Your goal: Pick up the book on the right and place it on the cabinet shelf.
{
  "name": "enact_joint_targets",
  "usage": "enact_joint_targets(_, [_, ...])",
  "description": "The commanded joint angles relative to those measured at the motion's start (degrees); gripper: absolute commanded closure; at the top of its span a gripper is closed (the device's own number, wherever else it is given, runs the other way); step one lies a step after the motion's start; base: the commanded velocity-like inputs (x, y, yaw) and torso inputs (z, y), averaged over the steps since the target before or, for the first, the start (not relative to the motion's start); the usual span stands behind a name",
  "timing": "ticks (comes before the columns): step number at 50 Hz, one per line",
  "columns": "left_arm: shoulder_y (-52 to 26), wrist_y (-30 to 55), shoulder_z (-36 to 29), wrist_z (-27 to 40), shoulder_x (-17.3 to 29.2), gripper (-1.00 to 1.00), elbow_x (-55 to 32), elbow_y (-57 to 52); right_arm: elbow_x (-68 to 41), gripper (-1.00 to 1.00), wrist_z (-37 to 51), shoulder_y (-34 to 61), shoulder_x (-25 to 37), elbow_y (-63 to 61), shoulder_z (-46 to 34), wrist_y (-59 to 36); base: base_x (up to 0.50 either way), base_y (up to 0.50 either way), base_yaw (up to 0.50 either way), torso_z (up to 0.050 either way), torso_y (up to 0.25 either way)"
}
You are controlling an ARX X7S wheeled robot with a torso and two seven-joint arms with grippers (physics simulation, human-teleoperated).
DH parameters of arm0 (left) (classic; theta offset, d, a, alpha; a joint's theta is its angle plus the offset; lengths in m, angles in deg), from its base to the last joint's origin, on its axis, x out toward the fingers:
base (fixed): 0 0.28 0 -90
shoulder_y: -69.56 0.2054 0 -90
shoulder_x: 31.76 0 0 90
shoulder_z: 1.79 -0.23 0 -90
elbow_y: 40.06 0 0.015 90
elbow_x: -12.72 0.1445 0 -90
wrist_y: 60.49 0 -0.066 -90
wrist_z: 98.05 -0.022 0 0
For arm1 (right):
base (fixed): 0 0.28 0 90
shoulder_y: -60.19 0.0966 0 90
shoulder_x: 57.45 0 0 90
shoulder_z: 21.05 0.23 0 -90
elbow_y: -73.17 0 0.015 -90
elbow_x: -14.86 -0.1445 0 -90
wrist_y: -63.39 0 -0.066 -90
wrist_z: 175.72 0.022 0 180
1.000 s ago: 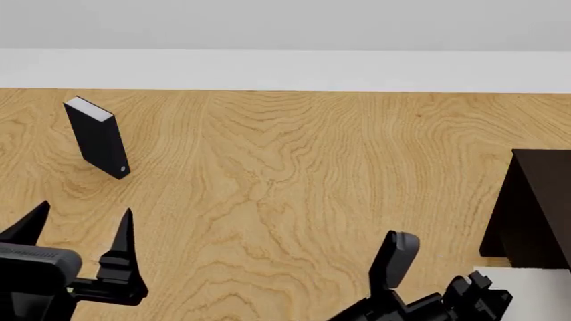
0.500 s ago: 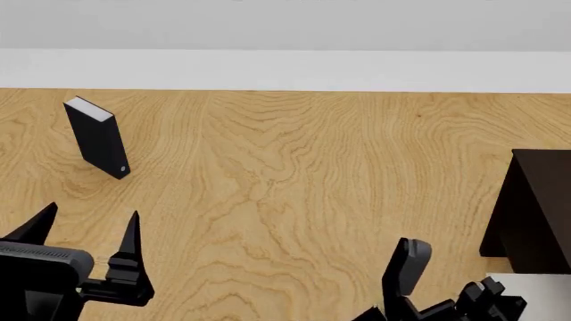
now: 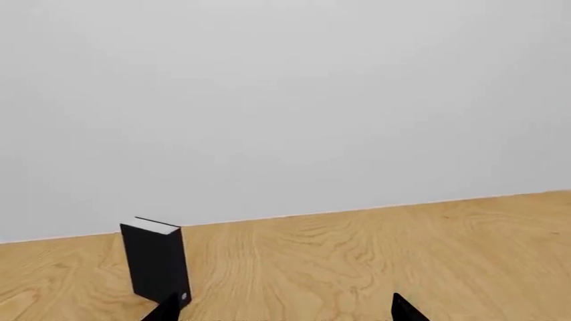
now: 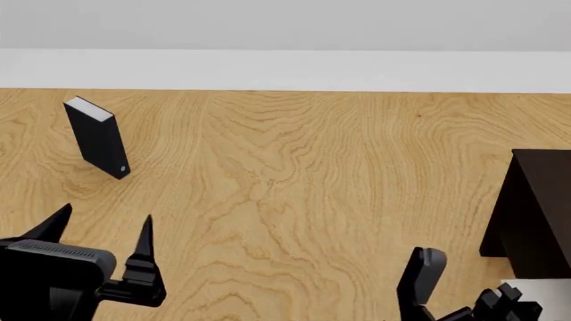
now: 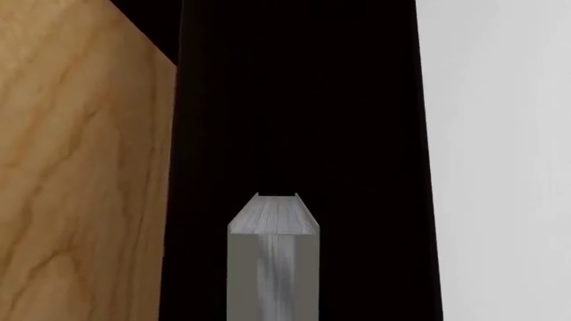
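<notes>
Nearest the robot, the left gripper (image 4: 103, 224) hovered with its two pointed black fingers spread apart over bare light oak-grained tabletop (image 4: 295, 174), wide clear board ahead of it. The right gripper (image 4: 455, 309) was clamped on the lower end of the slim light-grey hardback book (image 4: 419, 267), whose long axis stood nearly upright, leaning slightly right; in the right wrist view its whitish page edges (image 5: 272, 227) pointed at the almost black boxy wooden cabinet (image 4: 535, 207) just beyond, at the table's right edge. Far left, an upright black book (image 4: 96, 137) stood near the white wall
</notes>
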Motion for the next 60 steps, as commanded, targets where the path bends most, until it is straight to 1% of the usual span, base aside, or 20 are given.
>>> enact_joint_targets(1, [-2.8, -2.1, -1.2, -0.7, -1.2, -1.00, 1.4, 5.6, 8.4, 1.00, -1.8, -0.5, 1.9, 0.0, -3.9, -1.0, 0.00, 0.00, 0.00, 0.010, 0.000])
enact_joint_targets(4, [-3.6, -3.4, -1.5, -1.0, -1.6, -1.00, 1.8, 7.7, 8.4, 1.00, -2.1, -0.9, 2.4, 0.0, -3.6, -0.2, 0.00, 0.00, 0.00, 0.000, 0.003])
enact_joint_targets(14, [-7.1, -9.6, -1.0, -2.0, -3.3, -1.00, 2.9, 19.5, 8.5, 1.00, -2.8, -1.4, 3.9, 0.0, -3.1, 0.3, 0.00, 0.00, 0.00, 0.000, 0.001])
enact_joint_targets(35, [-9.2, -4.4, -3.0, 1.0, -4.3, -1.00, 4.6, 18.6, 8.5, 1.00, -2.8, -1.4, 3.9, 0.0, -3.1, 0.3, 0.00, 0.00, 0.00, 0.000, 0.001])
enact_joint_targets(50, [-9.9, -4.8, -3.8, 1.1, -4.7, -1.00, 4.8, 20.6, 8.5, 1.00, -2.8, -1.4, 3.9, 0.0, -3.1, 0.3, 0.00, 0.00, 0.00, 0.000, 0.001])
enact_joint_targets(51, [-9.9, -4.8, -3.8, 1.0, -4.6, -1.00, 4.8, 20.6, 8.5, -1.00, -2.8, -1.4, 3.9, 0.0, -3.1, 0.3, 0.00, 0.00, 0.00, 0.000, 0.000])
enact_joint_targets(60, [-10.1, -5.6, -3.6, 0.9, -4.6, -1.00, 4.3, 21.2, 8.5, -1.00, -2.8, -1.4, 3.9, 0.0, -3.1, 0.3, 0.00, 0.00, 0.00, 0.000, 0.001])
